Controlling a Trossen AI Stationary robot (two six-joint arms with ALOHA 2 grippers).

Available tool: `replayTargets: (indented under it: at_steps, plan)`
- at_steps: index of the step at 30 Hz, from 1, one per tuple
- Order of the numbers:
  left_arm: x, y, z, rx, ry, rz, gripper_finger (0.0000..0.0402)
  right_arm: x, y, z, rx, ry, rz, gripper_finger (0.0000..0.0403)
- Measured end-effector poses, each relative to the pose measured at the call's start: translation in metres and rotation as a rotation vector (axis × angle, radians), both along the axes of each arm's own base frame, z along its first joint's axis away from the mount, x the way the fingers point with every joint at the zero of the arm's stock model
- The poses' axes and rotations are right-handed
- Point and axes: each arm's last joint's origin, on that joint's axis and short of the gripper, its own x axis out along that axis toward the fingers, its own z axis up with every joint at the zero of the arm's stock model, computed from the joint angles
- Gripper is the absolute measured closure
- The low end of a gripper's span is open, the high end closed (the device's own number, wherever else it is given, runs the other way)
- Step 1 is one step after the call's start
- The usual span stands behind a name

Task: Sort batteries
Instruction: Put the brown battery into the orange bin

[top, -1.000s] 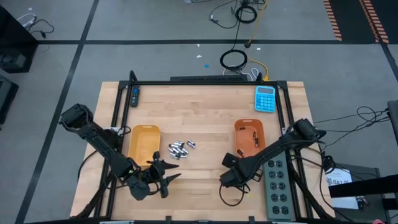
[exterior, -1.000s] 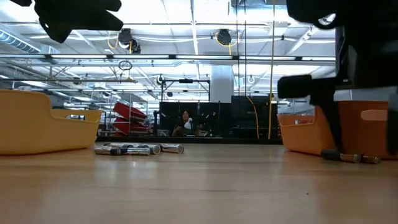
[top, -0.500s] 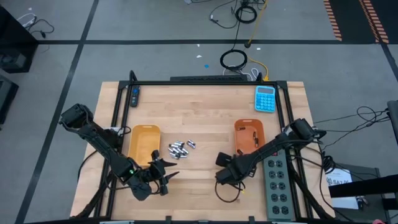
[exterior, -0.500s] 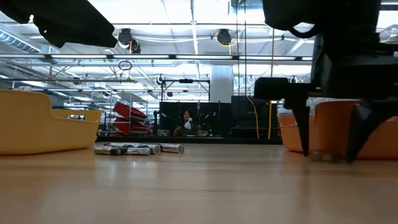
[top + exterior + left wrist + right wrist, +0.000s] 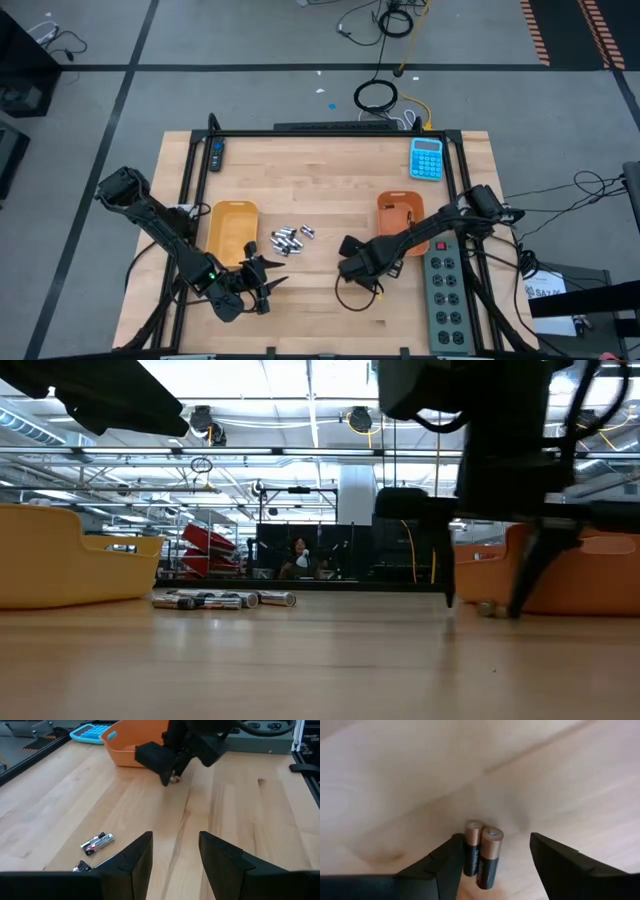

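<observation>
The left gripper (image 5: 262, 283) waits with fingers apart; silvery batteries (image 5: 290, 238) lie unsorted ahead of them. The right gripper (image 5: 490, 865) hangs with fingers spread around two dark batteries (image 5: 483, 851) on the tabletop (image 5: 330, 190). Most sorting seemingly remains.

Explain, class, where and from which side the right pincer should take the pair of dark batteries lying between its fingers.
Grip across the middle of the dark batteries, coming straight down from above. They lie flat on the table, side by side and touching, with the right pincer open and straddling them, so closing squeezes their long sides together.
</observation>
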Motion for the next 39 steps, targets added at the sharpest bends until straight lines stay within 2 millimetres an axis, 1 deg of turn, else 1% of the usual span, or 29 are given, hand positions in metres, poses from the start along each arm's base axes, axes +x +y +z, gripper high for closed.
replayTargets:
  at_steps: [10,16,20,22,25,27,30,33,36,39]
  plan:
    - [0.000,-0.001,0.000,-0.031,-0.004,0.000,0.0231,0.010,-0.015,0.001,0.007,-0.044,0.005,0.0186]
    - [0.000,-0.001,0.000,-0.033,-0.004,0.000,0.0231,0.019,-0.021,0.006,0.010,-0.129,-0.010,0.0186]
    - [0.000,-0.001,0.000,-0.032,-0.003,0.001,0.0231,0.018,-0.022,0.007,-0.001,-0.120,-0.012,0.0186]
    - [0.000,-0.001,0.000,-0.036,0.001,-0.005,0.0231,0.019,-0.022,0.014,-0.037,-0.115,-0.013,0.0186]
    - [0.000,-0.001,0.000,-0.041,0.004,-0.010,0.0231,0.030,-0.021,0.032,-0.082,-0.185,-0.023,0.0186]
    - [0.000,-0.001,0.000,-0.041,0.004,-0.010,0.0231,0.038,-0.027,0.041,-0.088,-0.228,-0.053,0.0186]
    - [0.000,-0.001,0.000,-0.041,0.004,-0.011,0.0231,0.048,-0.045,0.045,-0.043,-0.284,-0.149,0.0186]
    - [-0.001,-0.003,0.000,-0.041,0.004,-0.018,0.0231,0.052,-0.062,0.044,0.051,-0.274,-0.215,0.0186]
    - [-0.002,-0.003,0.000,-0.044,0.009,-0.024,0.0231,0.053,-0.067,0.044,0.115,-0.268,-0.219,0.0186]
    - [-0.002,-0.004,-0.001,-0.052,0.020,-0.037,0.0231,0.053,-0.064,0.044,0.180,-0.248,-0.208,0.0186]
